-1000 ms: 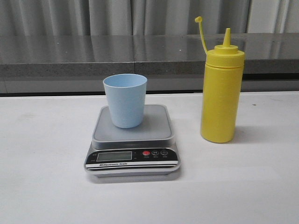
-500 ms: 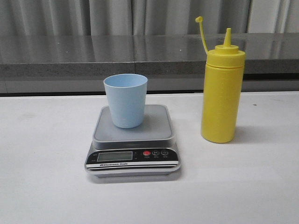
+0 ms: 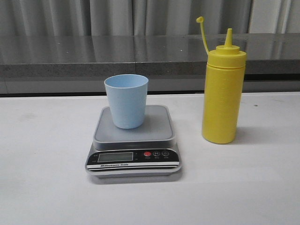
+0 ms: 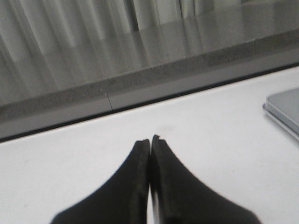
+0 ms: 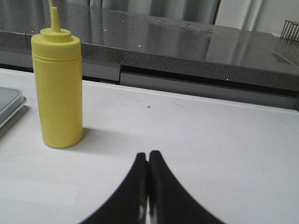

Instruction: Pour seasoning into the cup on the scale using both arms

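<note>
The light blue cup stands upright on the platform of the silver-grey scale at the table's middle. To its right the tall yellow seasoning bottle stands upright on the table, its cap strap sticking up. Neither arm shows in the front view. In the left wrist view my left gripper is shut with nothing in it, well above the white table, a corner of the scale off to one side. My right gripper is shut and empty, short of the seasoning bottle.
A grey stone ledge runs along the back of the white table, with pale curtains behind it. A small dark speck lies on the table beyond the bottle.
</note>
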Available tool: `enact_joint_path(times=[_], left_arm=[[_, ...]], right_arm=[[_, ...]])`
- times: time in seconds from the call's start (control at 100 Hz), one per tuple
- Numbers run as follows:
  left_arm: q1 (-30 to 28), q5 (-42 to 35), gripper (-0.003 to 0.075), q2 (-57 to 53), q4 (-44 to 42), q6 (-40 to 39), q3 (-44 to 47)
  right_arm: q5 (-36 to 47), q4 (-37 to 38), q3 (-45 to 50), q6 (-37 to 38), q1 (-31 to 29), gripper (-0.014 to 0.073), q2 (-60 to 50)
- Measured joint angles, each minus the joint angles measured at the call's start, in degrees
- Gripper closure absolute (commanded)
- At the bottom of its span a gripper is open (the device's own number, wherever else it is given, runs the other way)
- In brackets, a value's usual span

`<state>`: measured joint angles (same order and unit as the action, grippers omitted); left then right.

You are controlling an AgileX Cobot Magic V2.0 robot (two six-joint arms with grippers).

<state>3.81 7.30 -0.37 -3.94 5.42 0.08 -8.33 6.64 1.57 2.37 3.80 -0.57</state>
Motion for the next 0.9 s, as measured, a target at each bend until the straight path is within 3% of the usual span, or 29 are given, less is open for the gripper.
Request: enact_joint_path(times=[0.9], left_arm=[[0.0,-2.5,0.0739,0.0,-1.04,0.0,0.0]], right_arm=[[0.09,0.0,0.0,0.0,0.0,0.0714,0.0]])
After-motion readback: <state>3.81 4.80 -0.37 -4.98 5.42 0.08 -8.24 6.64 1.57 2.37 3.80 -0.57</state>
